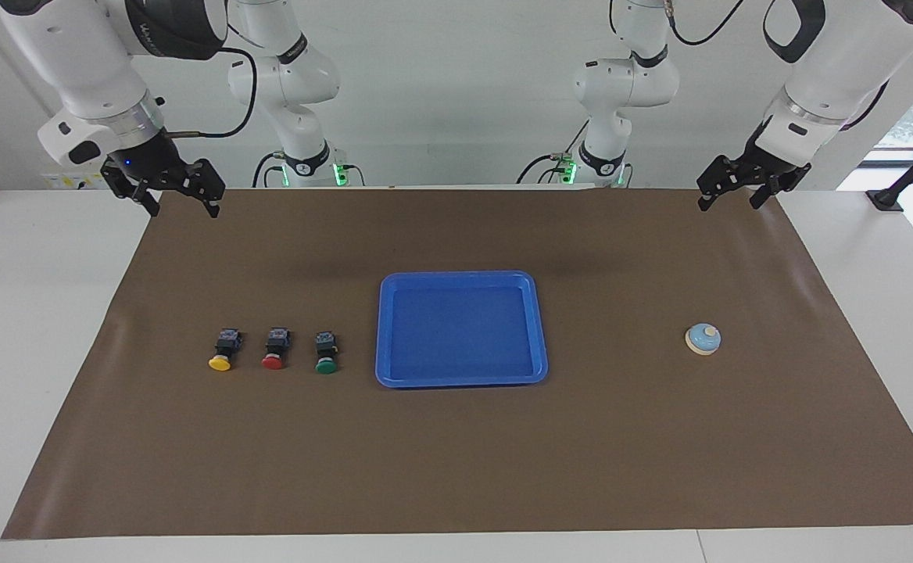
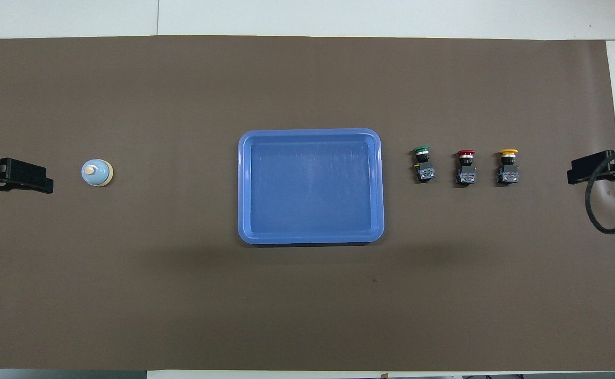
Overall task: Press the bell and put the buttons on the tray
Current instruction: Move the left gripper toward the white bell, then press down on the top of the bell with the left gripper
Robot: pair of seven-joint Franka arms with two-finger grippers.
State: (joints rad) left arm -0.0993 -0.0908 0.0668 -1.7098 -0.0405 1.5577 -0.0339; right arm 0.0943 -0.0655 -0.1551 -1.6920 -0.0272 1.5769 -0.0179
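A blue tray lies empty in the middle of the brown mat. Toward the right arm's end, three buttons lie in a row beside it: green closest to the tray, then red, then yellow. The light blue bell sits alone toward the left arm's end. My left gripper hangs open and empty, raised over the mat's edge at its own end. My right gripper is likewise raised, open and empty, at the other end.
The brown mat covers most of the white table. A black cable loops down from the right arm. Both arm bases stand at the robots' edge of the table.
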